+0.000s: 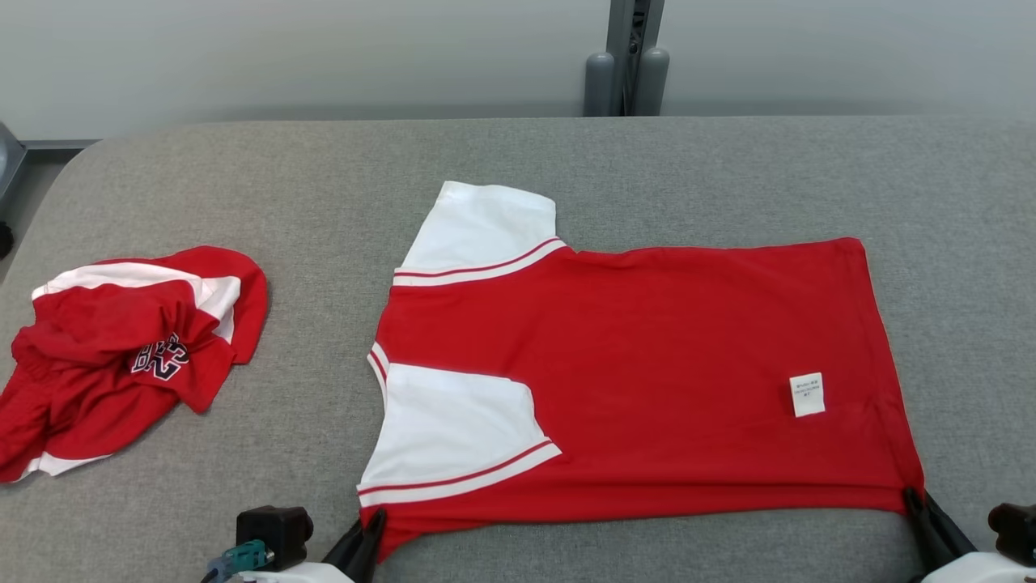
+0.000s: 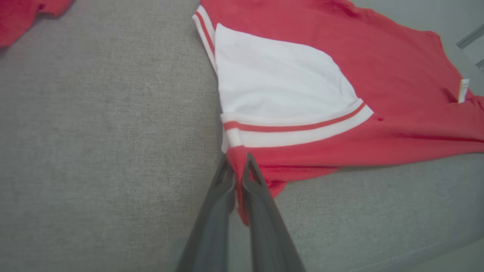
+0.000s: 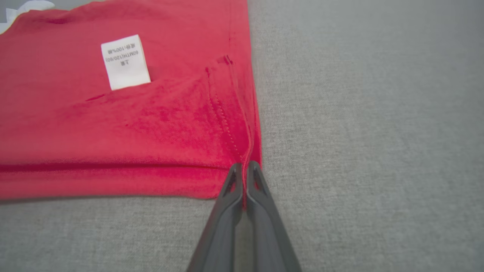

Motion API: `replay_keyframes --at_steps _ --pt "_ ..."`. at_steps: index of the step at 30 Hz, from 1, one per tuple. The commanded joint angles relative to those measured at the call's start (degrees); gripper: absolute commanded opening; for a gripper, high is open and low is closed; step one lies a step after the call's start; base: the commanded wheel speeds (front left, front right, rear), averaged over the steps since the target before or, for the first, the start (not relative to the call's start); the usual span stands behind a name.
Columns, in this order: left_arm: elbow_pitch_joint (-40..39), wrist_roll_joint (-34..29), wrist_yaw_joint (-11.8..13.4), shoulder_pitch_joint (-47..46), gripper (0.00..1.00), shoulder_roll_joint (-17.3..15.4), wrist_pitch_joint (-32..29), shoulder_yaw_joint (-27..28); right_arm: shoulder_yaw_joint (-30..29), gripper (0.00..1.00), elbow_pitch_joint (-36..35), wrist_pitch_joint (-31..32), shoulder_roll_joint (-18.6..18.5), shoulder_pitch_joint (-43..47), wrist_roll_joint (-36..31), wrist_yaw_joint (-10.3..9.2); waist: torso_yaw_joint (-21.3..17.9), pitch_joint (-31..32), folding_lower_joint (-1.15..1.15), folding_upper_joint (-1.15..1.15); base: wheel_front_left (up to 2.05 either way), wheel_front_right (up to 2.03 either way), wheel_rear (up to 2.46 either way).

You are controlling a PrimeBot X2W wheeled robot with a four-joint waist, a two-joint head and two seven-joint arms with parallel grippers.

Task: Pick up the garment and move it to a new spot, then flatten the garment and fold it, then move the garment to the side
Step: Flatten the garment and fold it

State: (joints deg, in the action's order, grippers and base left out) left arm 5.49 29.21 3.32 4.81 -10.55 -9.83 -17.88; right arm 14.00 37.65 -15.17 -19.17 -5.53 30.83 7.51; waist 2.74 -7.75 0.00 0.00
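Seemingly a lab or test room: a wide grey cloth-covered table with a rounded far-left corner, a bare pale wall, a metal post behind.

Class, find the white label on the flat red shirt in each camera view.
Head view: white label, lower right, on the red shirt.
Left wrist view: far right edge.
Right wrist view: upper left.
Shared landmark: the shirt's hem beside it.
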Motion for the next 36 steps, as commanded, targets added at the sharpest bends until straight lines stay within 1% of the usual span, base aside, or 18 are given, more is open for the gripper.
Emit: replay_keyframes --at_steps 1,7,8,9,10,11,12,17,18,22,26,28,33,36 --pt "-0.6 0.3 0.8 0.8 0.0 -0.6 -0.8 0.2 -0.3 0.0 -0.1 0.1 -0.4 2.0 0.2 -0.03 -0.4 0.2 0.0 0.0 0.0 0.0 0.0" --pt "-1.8 0.5 2.4 2.4 0.0 -0.7 -2.5 0.2 -1.3 0.0 -0.3 0.1 0.0 2.7 -0.5 -0.08 -1.2 0.8 0.0 0.0 0.0 0.0 0.0" --pt "-1.7 0.6 2.7 2.6 0.0 -0.6 -2.9 0.2 -1.8 0.14 -0.5 0.1 0.1 2.5 -1.0 -0.09 -1.3 0.9 0.0 0.0 0.0 0.0 0.0" --pt "-1.8 0.5 3.2 2.8 0.29 -0.6 -3.1 0.3 -2.4 0.76 -0.7 0.1 0.1 2.3 -1.4 -0.09 -1.4 1.0 0.0 0.0 0.0 0.0 0.0" --pt "-1.9 0.3 3.7 2.8 0.65 -0.6 -3.2 0.5 -3.2 1.0 -1.0 0.1 0.1 2.0 -2.1 -0.1 -1.5 1.1 0.0 0.0 0.0 0.0 0.0" --pt "-2.0 0.0 4.3 2.8 0.95 -0.6 -3.4 0.7 -4.1 1.0 -1.5 0.1 0.2 1.9 -2.7 -0.1 -1.5 1.2 0.0 0.0 0.0 0.0 0.0" --pt "-2.2 -0.1 4.7 2.7 1.0 -0.6 -3.5 0.8 -5.0 1.0 -2.2 0.1 0.4 1.9 -3.7 -0.02 -1.6 1.3 0.0 0.0 0.0 0.0 0.0" --pt "-3.2 0.0 6.9 2.1 1.0 -0.9 -1.9 3.0 -11.6 1.0 -7.0 0.1 1.9 1.9 -10.5 -0.02 -2.1 1.7 0.0 0.0 0.0 0.0 0.0" --pt "-3.2 0.0 6.9 2.1 1.0 -0.9 -1.9 3.0 -11.6 1.0 -7.0 0.1 1.9 1.9 -10.5 -0.02 -2.1 1.7 0.0 0.0 0.0 0.0 0.0" --pt "-3.9 -0.6 7.7 0.5 1.0 -1.3 0.9 4.9 -15.6 1.0 -12.8 0.1 5.1 1.5 -15.5 -0.02 -2.6 2.0 0.0 0.0 0.0 0.0 0.0" --pt "-3.8 -1.0 7.2 -2.4 1.0 -0.8 3.9 5.4 -15.6 1.0 -17.3 0.1 8.2 0.9 -18.6 -0.02 -3.1 1.8 0.0 0.0 0.0 0.0 0.0" --pt "-2.6 -0.7 6.4 -4.3 1.0 -0.6 4.4 5.1 -14.7 1.0 -18.4 0.1 9.4 0.1 -19.4 -0.02 -3.5 1.4 0.0 0.0 0.0 0.0 0.0" --pt "1.0 -1.0 4.1 -11.5 1.0 -0.1 5.2 3.9 -12.2 1.0 -19.4 0.1 11.0 -2.3 -20.0 -0.02 -4.6 -0.7 0.0 0.0 0.0 0.0 0.0" --pt "4.3 -1.5 2.6 -16.8 1.0 -0.1 4.4 2.9 -11.0 1.0 -19.4 0.1 11.6 -3.6 -20.0 -0.02 -5.2 -2.5 0.0 0.0 0.0 0.0 0.0"
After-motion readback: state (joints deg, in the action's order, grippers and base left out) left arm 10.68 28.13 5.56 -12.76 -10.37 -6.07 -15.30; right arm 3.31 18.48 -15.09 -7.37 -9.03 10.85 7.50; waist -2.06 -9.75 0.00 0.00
